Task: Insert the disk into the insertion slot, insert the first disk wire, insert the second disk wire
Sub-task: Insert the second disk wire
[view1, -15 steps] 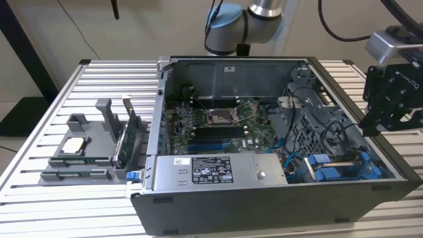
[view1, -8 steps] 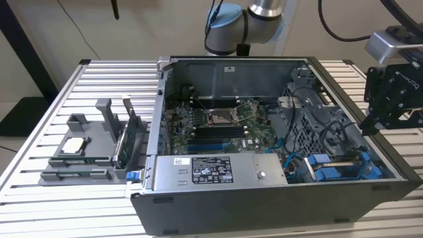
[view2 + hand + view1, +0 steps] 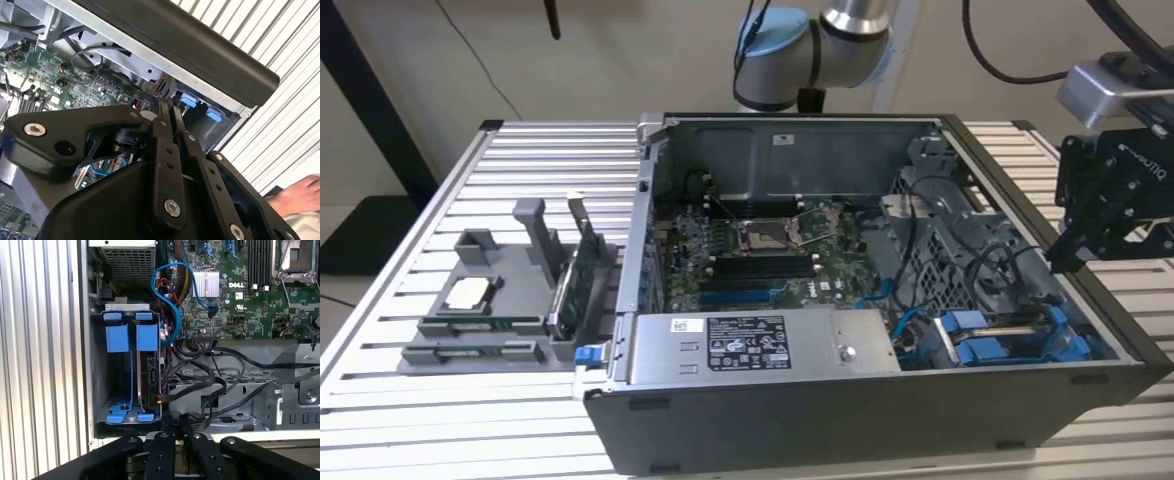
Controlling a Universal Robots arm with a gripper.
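Black pincer clenched on a black cable near dark-grey, blue-railed insertion slot [image 3: 1014,338], four o'clock in open grey case [image 3: 854,425]; blue-framed silver disk [image 3: 148,371] seated inside.

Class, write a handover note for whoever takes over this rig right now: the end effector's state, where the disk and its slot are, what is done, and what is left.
End effector: fingers drawn together on a black wire. It hangs at the edge of the computer case, near the insertion slot.
Disk: on edge inside the slot, apparently seated.
Done: disk insertion, by the look of it.
Left: both wires are unconfirmed. Another black wire reaches the disk's edge and a blue cable loops close by, but I cannot tell whether either is plugged in.
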